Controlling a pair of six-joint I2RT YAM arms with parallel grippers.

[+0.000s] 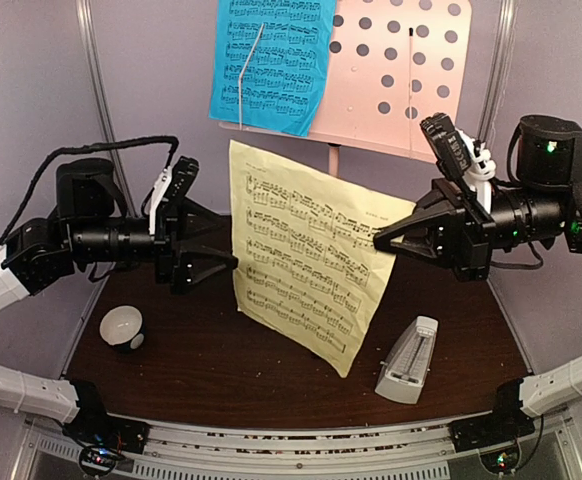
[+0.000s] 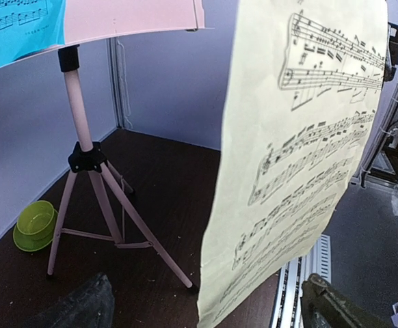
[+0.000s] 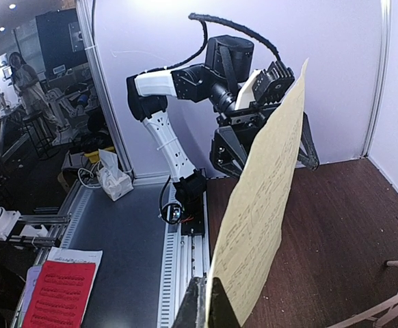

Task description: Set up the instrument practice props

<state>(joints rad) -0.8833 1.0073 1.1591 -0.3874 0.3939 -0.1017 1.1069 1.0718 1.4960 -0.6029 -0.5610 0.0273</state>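
The pink music stand stands at the back, and its tripod legs show in the left wrist view. A blue music sheet rests on the left half of its desk. My right gripper is shut on the right edge of the pale-yellow music sheet and holds it hanging upright above the table; its fingers pinch the sheet. My left gripper is open at the sheet's left edge, with the sheet hanging in front of its spread jaws. The white metronome stands at the front right.
A small white-and-black bowl sits at the front left. A green cup and saucer sit by the back wall behind the stand's legs. The table's near edge has a metal rail.
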